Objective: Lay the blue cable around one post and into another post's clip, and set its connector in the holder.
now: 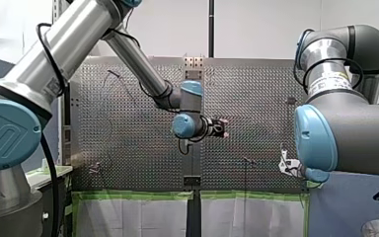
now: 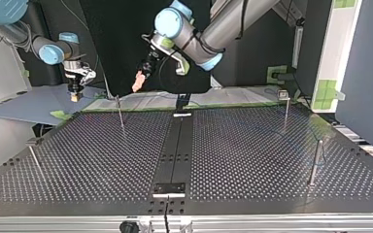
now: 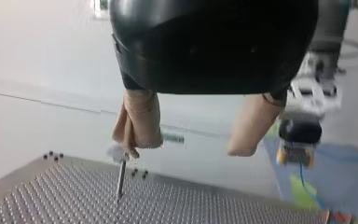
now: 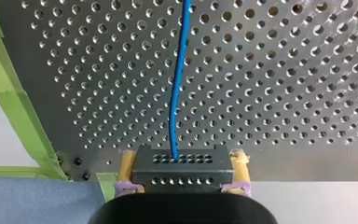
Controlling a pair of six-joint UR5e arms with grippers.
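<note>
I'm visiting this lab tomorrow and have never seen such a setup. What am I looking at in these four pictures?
My left arm and my right arm are robots working over a perforated table with thin upright posts. One picture looks from behind the arms, one faces them across the table, and two come from cameras on the wrists. My right gripper clamps the dark connector of the blue cable. My left gripper is open and empty, above the table.
</note>
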